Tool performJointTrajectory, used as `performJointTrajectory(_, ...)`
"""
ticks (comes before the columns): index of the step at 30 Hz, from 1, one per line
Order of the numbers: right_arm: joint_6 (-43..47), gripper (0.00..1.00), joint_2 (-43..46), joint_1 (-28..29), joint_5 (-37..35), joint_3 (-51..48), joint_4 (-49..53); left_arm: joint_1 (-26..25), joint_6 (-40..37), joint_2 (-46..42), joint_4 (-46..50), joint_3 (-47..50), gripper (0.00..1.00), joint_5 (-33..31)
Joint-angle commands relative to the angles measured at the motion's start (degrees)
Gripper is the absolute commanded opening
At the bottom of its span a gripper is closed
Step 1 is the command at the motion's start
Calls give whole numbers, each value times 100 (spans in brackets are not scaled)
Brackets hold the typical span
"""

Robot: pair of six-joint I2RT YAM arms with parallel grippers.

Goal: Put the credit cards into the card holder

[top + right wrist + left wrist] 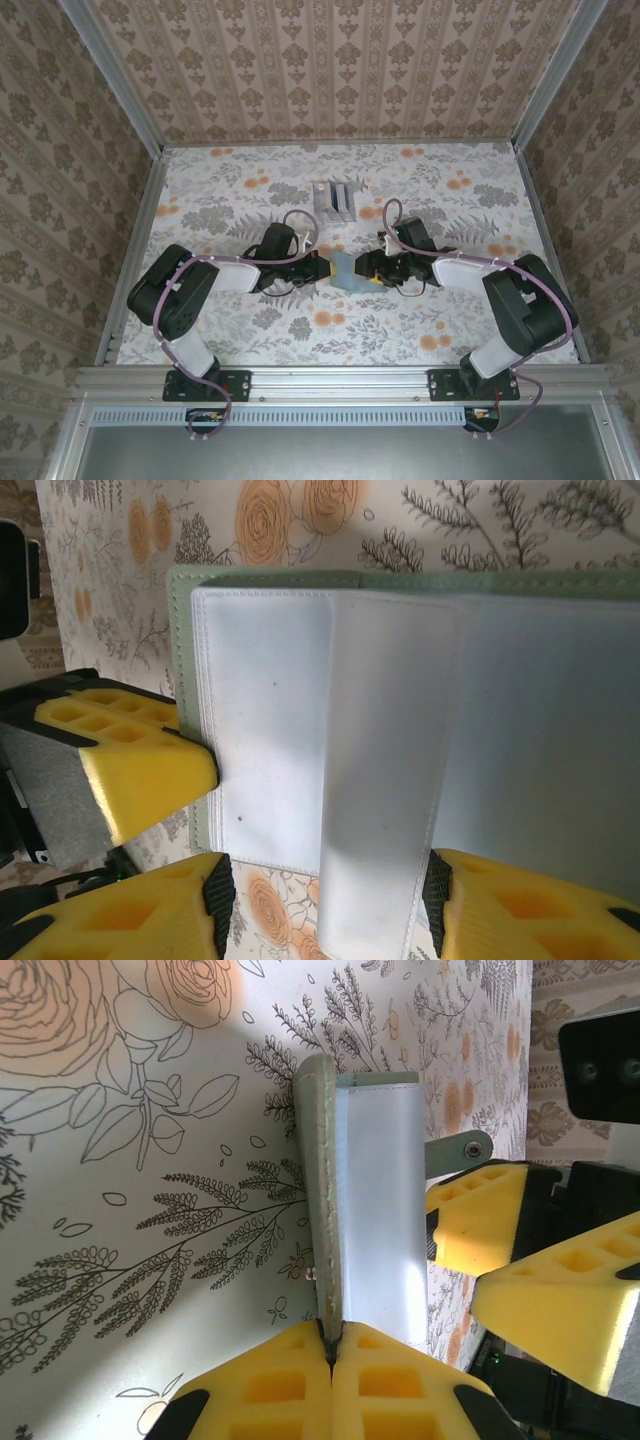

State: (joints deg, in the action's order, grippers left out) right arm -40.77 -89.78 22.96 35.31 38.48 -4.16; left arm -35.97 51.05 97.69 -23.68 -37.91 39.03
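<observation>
Both arms fold low and inward, elbows out, wrists meeting at the middle of the table (200,200). There the wallet (345,270) lies between them, near the stand (335,200). The left gripper (330,1348) is clamped tight on the wallet's edge (green cover and white lining pinched together). The right gripper (325,905) stands half-spread astride a white leaf (375,780), gripping nothing.

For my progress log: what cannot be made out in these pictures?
- Top view: slotted stand too small to see what it holds.
- Top view: left hand and right hand cover the card holder's ends.
- Right wrist view: right edge cuts it; white sleeves hide pocket contents.
</observation>
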Motion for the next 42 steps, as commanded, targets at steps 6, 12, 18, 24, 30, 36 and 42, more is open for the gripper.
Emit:
performJointTrajectory(6, -153, 57, -22, -46, 308, -69, -218, -16, 121, 49, -240, 8, 0, 18)
performJointTrajectory(12, -28, 52, 190, -40, 175, -27, 77, -16, 78, -2, -148, -4, 0, 17)
performJointTrajectory(18, 9, 51, 390, -72, 39, -42, 252, -16, 21, -63, -41, -29, 0, -13)
performJointTrajectory(24, -102, 43, 356, -72, 161, -41, 146, -25, 22, -44, -42, -24, 0, -23)
performJointTrajectory(30, -341, 43, 235, -72, 357, -18, -25, -51, 34, -66, -58, 12, 0, -44)
performJointTrajectory(36, -598, 42, 133, -62, 525, 49, -108, -62, 33, -58, -58, -5, 0, -52)
performJointTrajectory(42, -475, 39, 67, -51, 269, 124, 196, -74, 46, -101, -67, 18, 0, -61)
